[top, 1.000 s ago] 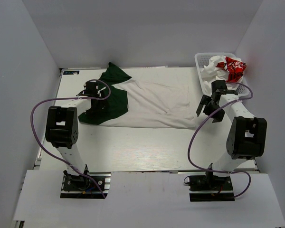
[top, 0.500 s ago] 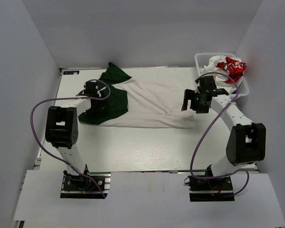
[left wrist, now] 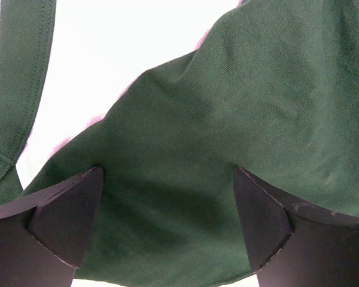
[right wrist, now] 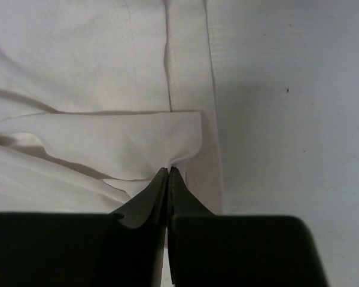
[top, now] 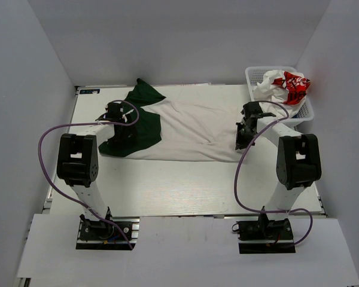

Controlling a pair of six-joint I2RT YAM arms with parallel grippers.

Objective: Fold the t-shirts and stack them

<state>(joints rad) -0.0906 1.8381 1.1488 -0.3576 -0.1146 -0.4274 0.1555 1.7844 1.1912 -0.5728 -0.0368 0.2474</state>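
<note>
Right end effector [top: 242, 139] has its two fingers pressed together, and they pinch a folded edge of the off-white t-shirt [top: 191, 133]. The left end effector [top: 122, 127] has its fingers wide apart, and it holds nothing.

The counter [top: 167, 185] is white and it carries both arms. In the right wrist view its bare surface is just to the right of the closed fingers.

The off-white t-shirt lies spread on the counter between the two end effectors, with wrinkles near the right one.

A white basket [top: 252, 74] stands behind the right end effector, close to it but apart. In it lies the crumpled white t-shirt with red print [top: 288, 85].

The green sleeve [top: 141, 128] of the spread shirt is directly under the left end effector. In the left wrist view this dark green cloth [left wrist: 239, 113] fills the space between and ahead of the open fingers.

The folded flap [right wrist: 167, 140] of the shirt meets the tips of the right end effector [right wrist: 168, 171]. The stitched hem [right wrist: 188, 60] runs straight ahead from them.
</note>
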